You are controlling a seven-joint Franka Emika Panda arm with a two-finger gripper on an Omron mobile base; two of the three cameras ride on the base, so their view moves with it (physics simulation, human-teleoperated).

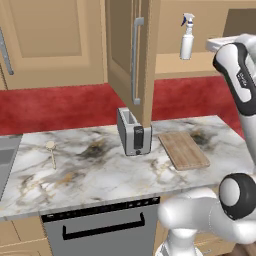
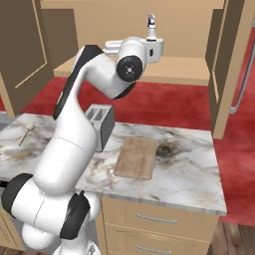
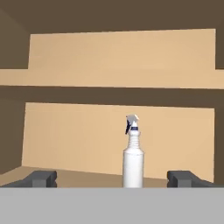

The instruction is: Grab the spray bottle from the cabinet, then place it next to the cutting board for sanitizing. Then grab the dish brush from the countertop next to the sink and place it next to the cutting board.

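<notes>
The small white translucent spray bottle with the blue-grey trigger head (image 3: 133, 153) stands upright on the bare wooden shelf of the open tan wall cabinet (image 1: 200, 62), well back from the shelf's front edge. The two-finger gripper (image 3: 112, 178) hangs level in front of it, its dark fingertips (image 3: 41, 178) spread wide to either side of the bottle and holding nothing. That looks like a deliberate line-up: the bottle sits just right of the middle of the gap, so a straight push forward should bring the fingers round its body. The cabinet's paneled door with the long grey bar handle (image 1: 136, 60) is swung out, which leaves the shelf reachable.

Below, on the white-grey veined marble worktop (image 1: 100, 165), one flat brown wooden cutting board (image 1: 183, 150) lies just beside one grey toaster (image 1: 133, 131). One thin beige dish brush (image 1: 51, 151) lies well apart from them, near the grey sink's edge (image 1: 6, 155), untouched. One bottle, one board, one brush; neither item is yet beside the board.
</notes>
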